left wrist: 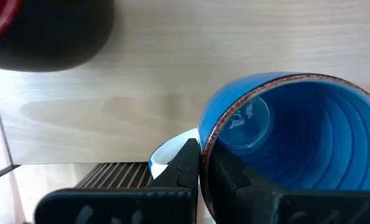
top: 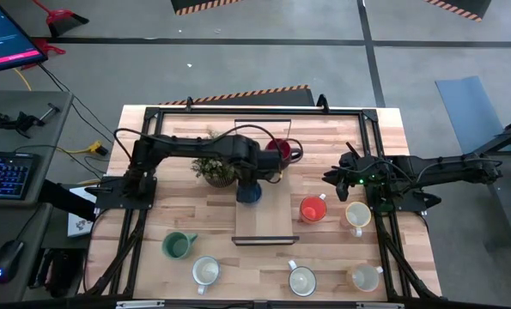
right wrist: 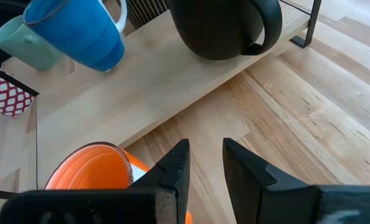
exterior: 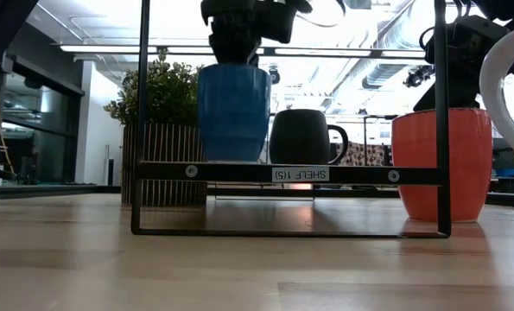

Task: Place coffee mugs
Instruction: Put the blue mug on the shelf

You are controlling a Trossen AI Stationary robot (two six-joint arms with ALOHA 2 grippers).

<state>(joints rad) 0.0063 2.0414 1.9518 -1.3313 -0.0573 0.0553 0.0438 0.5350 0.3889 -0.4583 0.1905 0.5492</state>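
Note:
The shelf (top: 264, 239), a black frame with a pale wooden board, stands mid-table. My left gripper (left wrist: 201, 165) points down over it, shut on the blue mug (top: 249, 194). Farther back on the board stands a black mug with a red inside (top: 278, 150). My right gripper (right wrist: 203, 171) hovers open, with nothing between its fingers, up and beside the orange mug (top: 313, 209), which stands on the table right of the shelf. A cream mug (top: 358, 215) stands beside the orange one. A teal green mug (top: 178, 246) and three white mugs stand along the near side. My left gripper holds the blue mug by its rim (left wrist: 204, 140), close to the pale handle (left wrist: 166, 154). One finger (left wrist: 229, 177) is inside the mug and one (left wrist: 186, 167) outside, coming from above. The mug hangs upright, mouth up, its base (exterior: 233, 158) at board level; whether it touches the board, I cannot tell.
A potted green plant (top: 214, 169) stands at the shelf's left, right by the blue mug. The white mugs (top: 205, 271), (top: 302, 279), (top: 366, 276) line the near edge. The shelf's black posts (exterior: 142, 112), (exterior: 441, 112) rise at its corners.

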